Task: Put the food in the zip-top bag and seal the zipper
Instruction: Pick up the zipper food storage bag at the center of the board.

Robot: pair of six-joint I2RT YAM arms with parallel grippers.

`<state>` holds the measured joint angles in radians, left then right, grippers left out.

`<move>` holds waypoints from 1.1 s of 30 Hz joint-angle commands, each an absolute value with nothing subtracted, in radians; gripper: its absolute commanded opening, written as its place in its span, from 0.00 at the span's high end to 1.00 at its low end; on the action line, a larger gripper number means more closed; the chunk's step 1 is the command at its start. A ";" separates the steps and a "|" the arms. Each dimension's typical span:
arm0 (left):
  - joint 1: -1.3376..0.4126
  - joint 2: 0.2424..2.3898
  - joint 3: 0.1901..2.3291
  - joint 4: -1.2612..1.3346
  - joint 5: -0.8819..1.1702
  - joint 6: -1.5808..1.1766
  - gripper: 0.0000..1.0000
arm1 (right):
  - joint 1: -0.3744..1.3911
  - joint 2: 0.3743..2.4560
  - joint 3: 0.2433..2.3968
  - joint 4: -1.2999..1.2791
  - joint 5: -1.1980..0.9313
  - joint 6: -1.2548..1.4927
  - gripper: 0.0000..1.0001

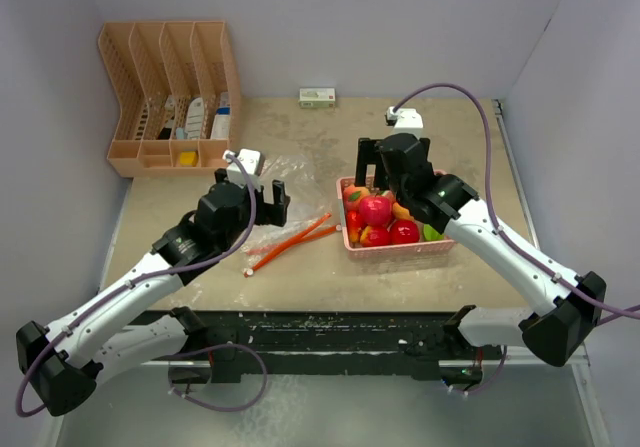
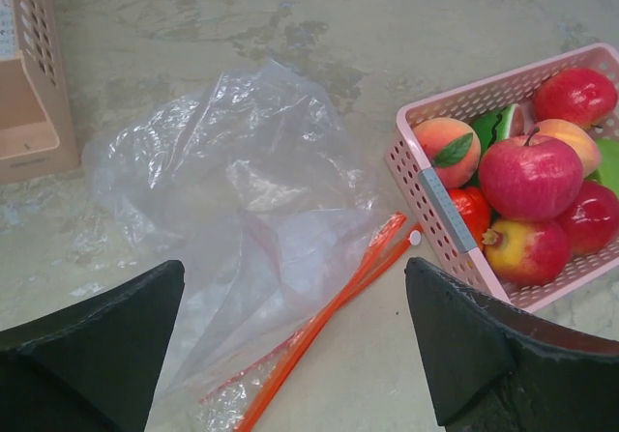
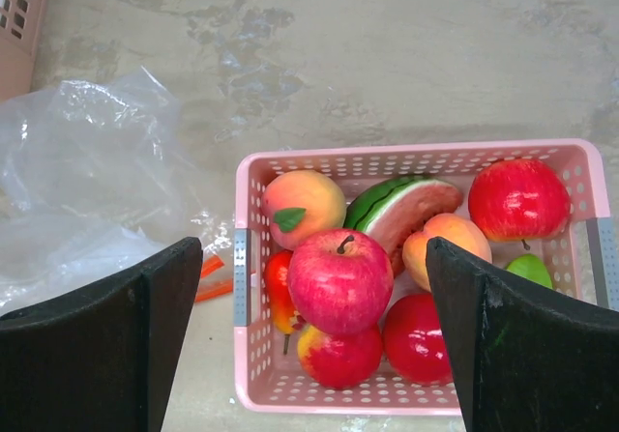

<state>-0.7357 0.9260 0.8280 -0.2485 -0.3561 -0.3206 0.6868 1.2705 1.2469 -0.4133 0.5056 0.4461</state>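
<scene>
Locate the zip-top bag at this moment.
Top view: the bag lies crumpled on the table, left of centre, beneath the open left pincer and left of the basket, its orange zipper nearest the basket.

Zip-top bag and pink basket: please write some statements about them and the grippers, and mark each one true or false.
1. The food lies in the pink basket. True.
2. The zip-top bag already holds an apple. False: it is empty, crumpled on the table.
3. The left gripper and the right gripper are both open, holding nothing. True.
4. In the top view, the bag lies right of the basket. False: it lies left of it.
</scene>
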 commanded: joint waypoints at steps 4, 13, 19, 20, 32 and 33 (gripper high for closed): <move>-0.738 0.892 0.834 -0.240 -0.389 -0.303 0.01 | 0.689 1.237 1.232 -0.378 0.527 0.448 0.00; -0.739 0.873 0.878 -0.316 -0.396 -0.313 0.01 | 0.690 1.221 1.215 -0.359 0.540 0.445 0.01; -0.739 0.854 0.891 -0.368 -0.418 -0.333 0.01 | 0.689 1.226 1.211 -0.367 0.542 0.443 0.01; -0.739 0.854 0.893 -0.380 -0.419 -0.339 0.01 | 0.690 1.224 1.204 -0.362 0.541 0.445 0.01; -0.739 0.863 0.812 -0.331 -0.491 -0.372 0.00 | 0.689 1.213 1.155 -0.331 0.527 0.450 0.00; -0.739 0.869 0.806 -0.315 -0.483 -0.370 0.00 | 0.689 1.212 1.154 -0.333 0.530 0.451 0.01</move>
<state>-0.7357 0.8639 0.8310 -0.4122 -0.4667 -0.3595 0.6868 1.2472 1.1584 -0.3744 0.5091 0.4461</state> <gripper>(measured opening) 0.992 0.994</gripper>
